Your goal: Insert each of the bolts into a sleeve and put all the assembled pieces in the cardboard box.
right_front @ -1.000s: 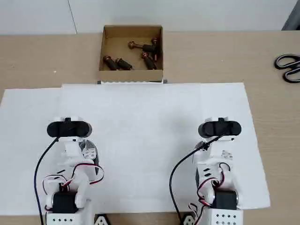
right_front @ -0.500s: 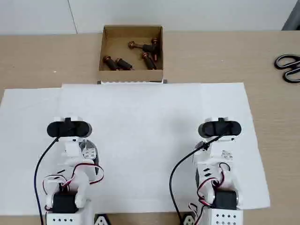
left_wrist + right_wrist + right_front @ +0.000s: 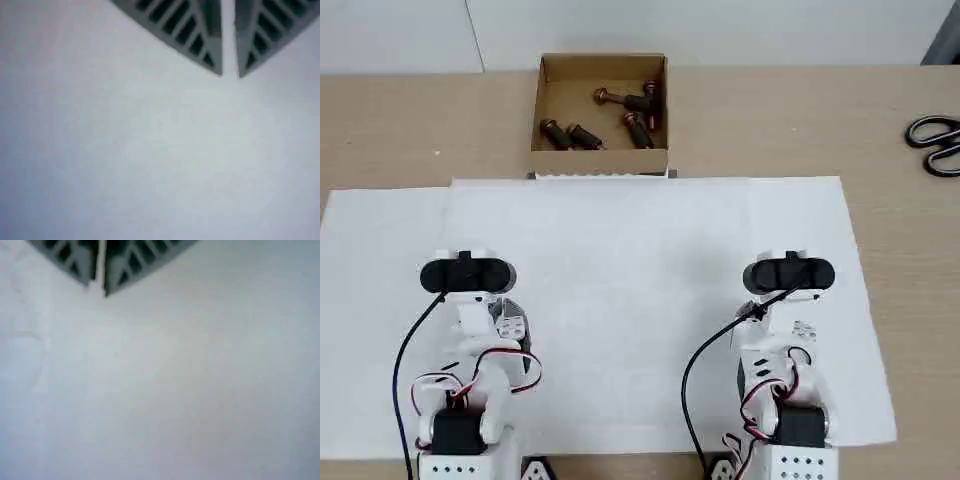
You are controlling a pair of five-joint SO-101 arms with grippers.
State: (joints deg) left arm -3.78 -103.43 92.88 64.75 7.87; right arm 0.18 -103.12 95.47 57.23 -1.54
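Note:
The cardboard box (image 3: 545,110) stands at the far middle of the table and holds several assembled bolt-and-sleeve pieces (image 3: 640,100), dark sleeves with coppery heads. Both arms are folded back at the near edge over the white paper. In the left wrist view my left gripper (image 3: 230,75) is shut, its two grey ribbed fingers nearly touching just above the paper, with nothing between them. In the right wrist view my right gripper (image 3: 97,290) is likewise shut and empty, close over the paper. From above, the left arm (image 3: 468,275) and right arm (image 3: 788,273) sit far from the box.
A large white paper sheet (image 3: 640,260) covers the near table. Black-handled scissors (image 3: 935,140) lie at the far right edge on the bare wood. A wall runs behind the table.

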